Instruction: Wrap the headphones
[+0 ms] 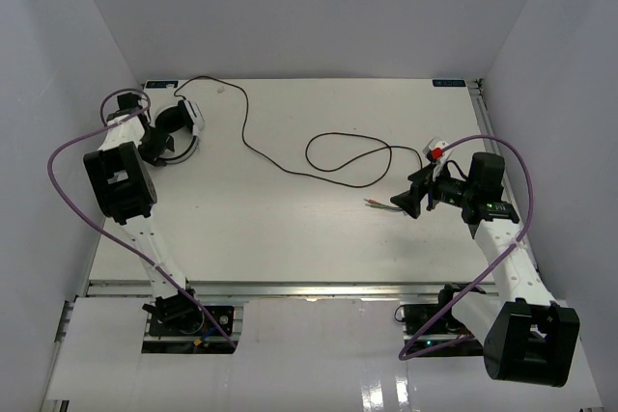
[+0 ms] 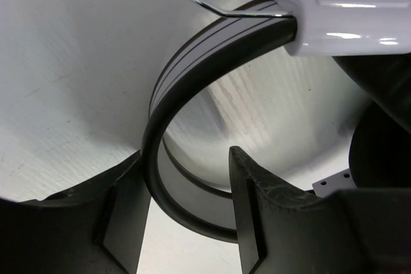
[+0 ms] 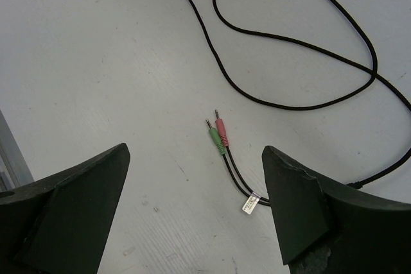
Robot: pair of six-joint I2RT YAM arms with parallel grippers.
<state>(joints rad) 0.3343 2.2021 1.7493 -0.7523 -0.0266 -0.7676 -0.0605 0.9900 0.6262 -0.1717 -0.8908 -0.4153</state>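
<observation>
On the desk [image 1: 290, 248], far-left: left claw [image 2: 186, 155] straddles headband [image 2: 212, 49], unclamped.
Right wrist view only: right claw [image 3: 196, 151] wide over green/pink plugs [image 3: 218, 134].

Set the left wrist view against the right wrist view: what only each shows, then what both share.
Left wrist only: the headphones' white headband, passing through the open left hand. Right wrist only: the looped cord and its green and pink plugs, lying on the surface ahead of the open right hand. Both: the white table and an open hand.
</observation>
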